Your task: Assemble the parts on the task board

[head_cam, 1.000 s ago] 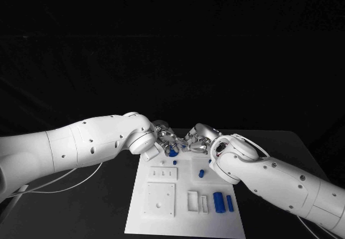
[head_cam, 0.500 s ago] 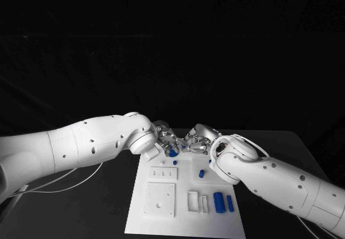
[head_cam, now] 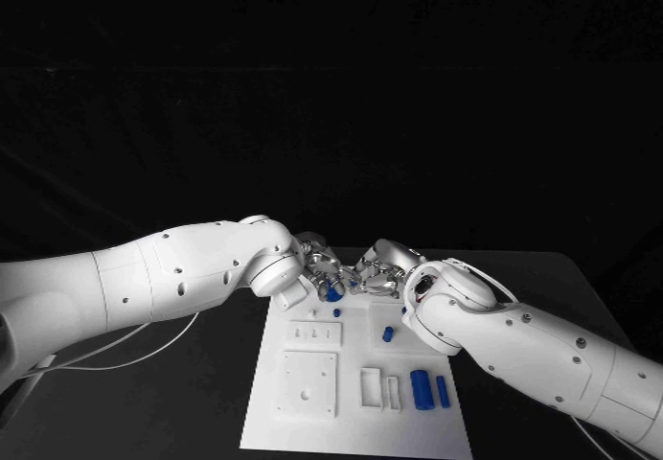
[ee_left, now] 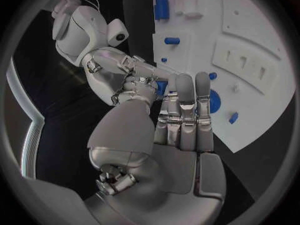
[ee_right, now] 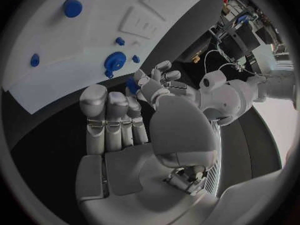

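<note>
The white task board [head_cam: 353,402] lies lengthwise before me. My left hand [head_cam: 319,271] and right hand [head_cam: 381,272] meet fingertip to fingertip above its far end. Between them sits a small blue part [ee_left: 161,87] [ee_right: 132,86], pinched by fingers of both hands. Just under them a round blue disc [head_cam: 333,295] [ee_left: 212,101] [ee_right: 115,61] rests on the board. A tiny blue peg [head_cam: 337,312] and a short blue piece [head_cam: 387,333] lie further toward me. Two blue cylinders [head_cam: 420,389] lie side by side near the board's right edge.
White raised blocks with slots [head_cam: 315,333] and a square plate [head_cam: 307,381] take up the board's left half, with narrow white holders [head_cam: 372,386] beside the cylinders. Both forearms reach in over the table's left and right sides. A white cable [head_cam: 125,347] trails at the left.
</note>
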Tool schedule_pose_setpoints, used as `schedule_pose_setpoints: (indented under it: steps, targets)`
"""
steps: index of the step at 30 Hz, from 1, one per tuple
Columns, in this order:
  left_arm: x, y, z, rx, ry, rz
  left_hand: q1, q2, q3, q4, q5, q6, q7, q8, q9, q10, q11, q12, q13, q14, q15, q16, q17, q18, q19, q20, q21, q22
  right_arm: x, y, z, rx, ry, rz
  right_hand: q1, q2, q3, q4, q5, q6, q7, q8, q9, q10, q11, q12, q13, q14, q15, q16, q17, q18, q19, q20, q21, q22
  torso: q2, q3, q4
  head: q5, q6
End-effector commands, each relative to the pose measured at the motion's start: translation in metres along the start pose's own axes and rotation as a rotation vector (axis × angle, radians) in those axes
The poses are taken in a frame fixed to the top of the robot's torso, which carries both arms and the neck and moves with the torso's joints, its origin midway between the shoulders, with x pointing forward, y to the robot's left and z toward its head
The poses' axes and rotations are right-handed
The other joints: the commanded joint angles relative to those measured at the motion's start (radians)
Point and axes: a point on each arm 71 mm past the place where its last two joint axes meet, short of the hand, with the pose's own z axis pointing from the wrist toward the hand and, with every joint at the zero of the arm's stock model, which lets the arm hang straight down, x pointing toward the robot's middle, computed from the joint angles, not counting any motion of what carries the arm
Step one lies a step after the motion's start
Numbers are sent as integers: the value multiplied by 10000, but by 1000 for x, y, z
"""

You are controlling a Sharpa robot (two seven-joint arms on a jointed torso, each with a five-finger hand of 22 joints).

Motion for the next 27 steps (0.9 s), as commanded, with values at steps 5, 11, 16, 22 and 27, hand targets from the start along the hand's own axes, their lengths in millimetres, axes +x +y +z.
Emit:
schedule_pose_setpoints:
  steps: [5, 11, 16, 22, 27]
  targets:
    - [1, -6, 1, 307, -186, -102, -382, -222, 2037, -770, -81, 521, -235, 16, 1008, 481, -161, 104, 72, 241, -183, 290, 136, 85, -32, -142, 303, 305, 3, 5, 0, -229, 122, -89, -5, 38, 37, -3, 26, 149, -2, 18, 32, 17, -14, -67, -29, 39, 6, -63, 1, -53, 127, -63, 44, 969, 3, 5, -2, 22, -6]
    - [0, -6, 1, 347, -332, -254, -755, -537, 2284, -871, 856, 900, -398, 39, 1698, 509, -320, 985, 256, 391, -335, 880, 410, 44, 44, -282, 499, 489, 2, 3, 0, -264, 22, -22, -81, -133, 26, 75, 46, -194, 71, 12, -4, -107, 42, -223, -164, -13, 47, -191, -99, -30, 90, -29, -112, 933, -3, 2, -5, 20, -31]
    - [-1, -5, 0, 351, -371, -360, -974, -725, 2344, -947, 1275, 1217, -555, 60, 2259, 538, -411, 1639, 496, 568, -428, 1111, 493, -10, 88, -365, 586, 579, 0, 2, 0, -367, -221, 148, -171, -400, -49, 243, 61, -986, 276, 4, -42, -397, 168, -607, -502, -138, 136, -473, -343, 26, -6, 46, -543, 836, -4, 9, -1, 11, -22]
    - [-1, -5, 0, 345, -407, -480, -1150, -868, 2450, -1047, 1768, 1397, -640, 11, 2895, 530, -487, 2108, 708, 647, -491, 1366, 707, -57, 120, -442, 648, 665, -3, 0, 0, -486, -661, 318, -65, -799, -434, 478, 441, -1812, 496, 17, -39, -1101, 338, -1490, -1547, -524, 303, -1078, -914, 213, -303, 223, -2039, 485, 4, 6, 6, 6, -41]
    - [-3, -3, -1, 307, -531, -596, -1248, -923, 2548, -1129, 1981, 1438, -670, -2, 3240, 534, -522, 2293, 797, 666, -519, 1488, 854, -61, 132, -470, 702, 739, -6, -5, -2, -504, -912, 407, 249, -875, -1257, 634, 679, -3045, 609, -26, -82, -1444, 444, -1454, -2084, -675, 398, -1065, -1105, 319, -322, 339, -2886, 293, -4, 20, 13, 35, -42]
